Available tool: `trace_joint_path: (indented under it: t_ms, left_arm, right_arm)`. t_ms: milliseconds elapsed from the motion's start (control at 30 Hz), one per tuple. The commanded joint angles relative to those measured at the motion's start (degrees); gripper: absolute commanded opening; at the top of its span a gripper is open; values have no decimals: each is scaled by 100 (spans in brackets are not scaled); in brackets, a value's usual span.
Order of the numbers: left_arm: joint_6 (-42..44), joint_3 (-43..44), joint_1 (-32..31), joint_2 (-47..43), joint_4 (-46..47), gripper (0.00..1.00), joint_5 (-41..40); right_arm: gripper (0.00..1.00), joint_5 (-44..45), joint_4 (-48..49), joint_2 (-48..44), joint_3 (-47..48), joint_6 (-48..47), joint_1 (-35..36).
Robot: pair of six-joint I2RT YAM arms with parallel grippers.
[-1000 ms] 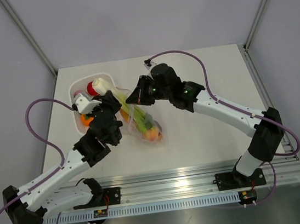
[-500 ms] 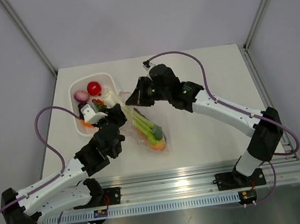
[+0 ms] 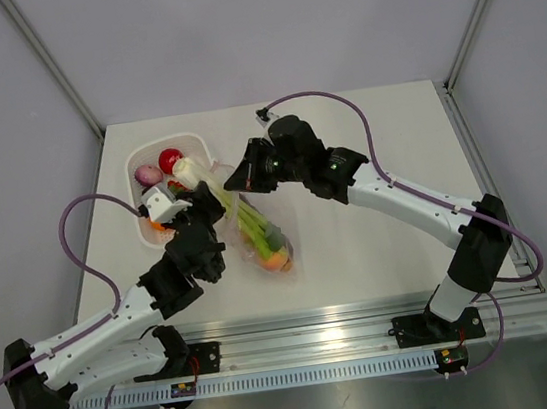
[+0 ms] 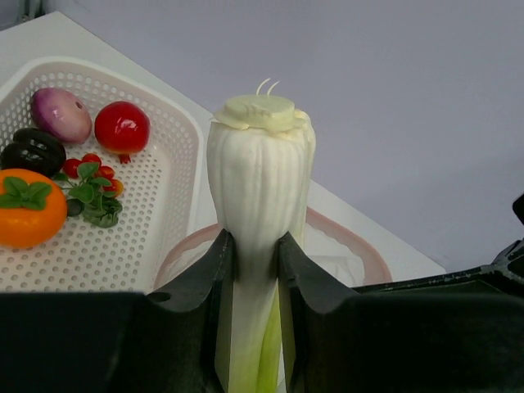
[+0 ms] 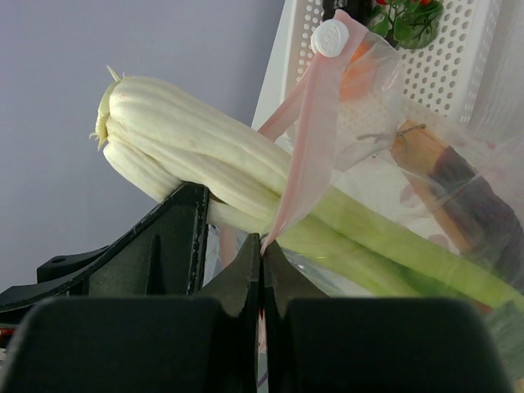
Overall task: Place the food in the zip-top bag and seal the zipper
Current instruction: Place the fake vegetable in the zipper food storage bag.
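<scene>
My left gripper (image 4: 256,246) is shut on the white end of the celery stalk (image 4: 258,180); the stalk's green part reaches down into the clear zip-top bag (image 3: 262,234), which lies between the arms with orange and dark food inside. My right gripper (image 5: 261,246) is shut on the bag's pink zipper strip (image 5: 307,155) and holds the mouth up beside the stalk (image 5: 205,155). The strip's white slider (image 5: 331,37) shows at its top. In the overhead view the left gripper (image 3: 202,196) and right gripper (image 3: 234,181) flank the stalk's white end (image 3: 195,172).
The white slotted basket (image 3: 147,236) stands at the back left and holds a purple onion (image 4: 61,115), a red tomato (image 4: 122,127), a dark eggplant (image 4: 34,151), an orange fruit (image 4: 29,207) and small cherry tomatoes (image 4: 88,170). Purple cables loop over both arms.
The left arm has come down a little. The celery now goes deeper into the bag. The right gripper still holds the bag's mouth.
</scene>
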Motion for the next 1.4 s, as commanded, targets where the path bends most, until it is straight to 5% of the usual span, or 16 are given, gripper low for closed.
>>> trace_joint_path:
  t_ms: [0,200,467,900,1367]
  left_arm:
    - [4,339,-27,247,697,0,-624]
    - [1284,313,95,546,2363,0,-801]
    - [1489,470,474,441,2631,0,-537]
    - [-2130,84,386,142,-1059,0,-36]
    - [-2064,-531,342,-386,-975,0,1106]
  right_arm:
    - [3,-78,331,24,375,13,110]
    - [3,-25,208,7,419,-31,180]
    - [3,45,182,-29,401,-31,224]
    - [3,116,155,-20,428,-40,277]
    - [3,37,252,200,533,-14,312]
